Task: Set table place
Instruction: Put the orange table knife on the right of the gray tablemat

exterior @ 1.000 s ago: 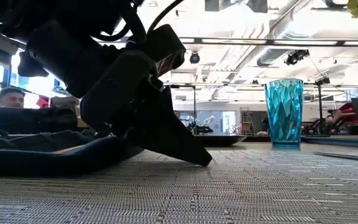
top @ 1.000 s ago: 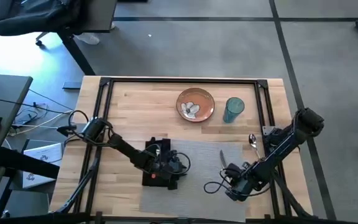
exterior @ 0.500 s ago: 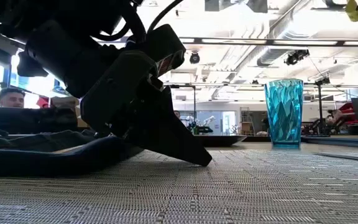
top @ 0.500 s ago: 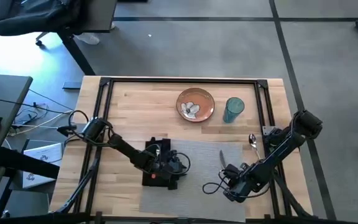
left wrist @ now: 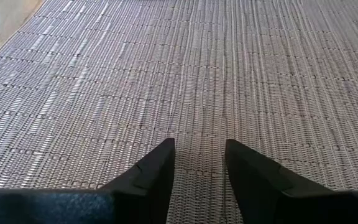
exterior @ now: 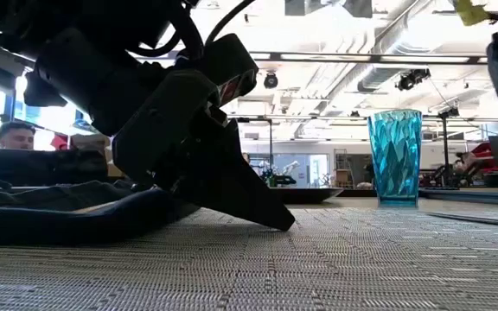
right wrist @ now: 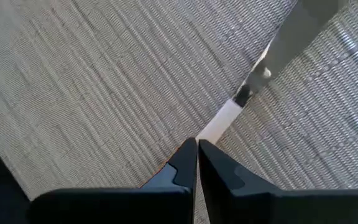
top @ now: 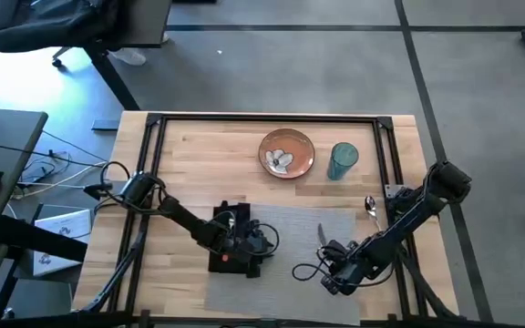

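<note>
On the grey woven placemat (top: 285,255), the left gripper (left wrist: 199,163) rests low beside the black napkin (top: 229,239), its fingers slightly apart on nothing. Rightward, the right gripper (right wrist: 196,155) is clamped on a knife (right wrist: 272,59), whose long axis runs toward the far edge, where the plate (top: 287,153) and blue tumbler (top: 342,160) stand.

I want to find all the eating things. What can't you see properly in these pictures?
- Fork: no view shows it clearly; the left gripper and arm cover the black napkin area from above.
- Knife: its handle shows plainly at the right gripper's shut fingers in the right wrist view; tiny from above.
- Spoon: too small in the high view to tell its handle colour.
- Plate: missing from the low view.
</note>
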### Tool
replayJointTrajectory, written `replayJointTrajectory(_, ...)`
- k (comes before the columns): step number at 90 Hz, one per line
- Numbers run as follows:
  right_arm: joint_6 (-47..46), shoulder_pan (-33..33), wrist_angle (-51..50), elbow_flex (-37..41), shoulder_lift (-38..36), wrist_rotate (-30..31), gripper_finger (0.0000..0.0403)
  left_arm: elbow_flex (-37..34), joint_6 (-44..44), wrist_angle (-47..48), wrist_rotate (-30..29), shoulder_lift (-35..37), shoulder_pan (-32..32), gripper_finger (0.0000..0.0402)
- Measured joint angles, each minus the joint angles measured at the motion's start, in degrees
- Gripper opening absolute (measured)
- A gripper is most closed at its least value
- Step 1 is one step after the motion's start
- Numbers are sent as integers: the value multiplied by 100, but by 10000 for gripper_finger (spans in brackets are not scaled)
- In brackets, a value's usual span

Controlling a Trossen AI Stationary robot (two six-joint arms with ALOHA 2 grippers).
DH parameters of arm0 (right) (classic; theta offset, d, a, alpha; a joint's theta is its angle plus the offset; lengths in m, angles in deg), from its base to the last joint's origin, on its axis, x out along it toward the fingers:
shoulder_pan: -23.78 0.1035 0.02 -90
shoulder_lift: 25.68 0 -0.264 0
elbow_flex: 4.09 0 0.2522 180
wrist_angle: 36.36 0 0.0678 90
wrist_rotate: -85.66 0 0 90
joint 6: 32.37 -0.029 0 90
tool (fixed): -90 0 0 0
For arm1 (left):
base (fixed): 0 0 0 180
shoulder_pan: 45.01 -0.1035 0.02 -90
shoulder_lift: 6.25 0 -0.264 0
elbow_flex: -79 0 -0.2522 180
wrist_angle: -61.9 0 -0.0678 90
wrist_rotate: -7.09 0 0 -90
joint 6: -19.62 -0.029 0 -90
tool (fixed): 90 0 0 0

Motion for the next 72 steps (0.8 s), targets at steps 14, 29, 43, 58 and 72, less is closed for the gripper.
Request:
replayJointTrajectory(14, 323, -178, -348, -137, -114, -32, 0, 0, 0, -2, 0, 0, 4, 129)
replayJointTrajectory(29, 650, -487, -749, -188, -117, 500, 0, 0, -2, -2, -3, 0, 4, 129)
replayJointTrajectory(43, 1051, -852, -769, -131, -115, 940, 0, 0, 0, -1, 0, 0, 6, 129)
replayJointTrajectory(58, 1381, -1231, -811, -76, -81, 1229, 0, 0, 2, 0, 1, 0, 11, 129)
replayJointTrajectory(72, 1550, -1457, -822, -76, 36, 1153, 0, 0, 0, 2, 4, 0, 11, 129)
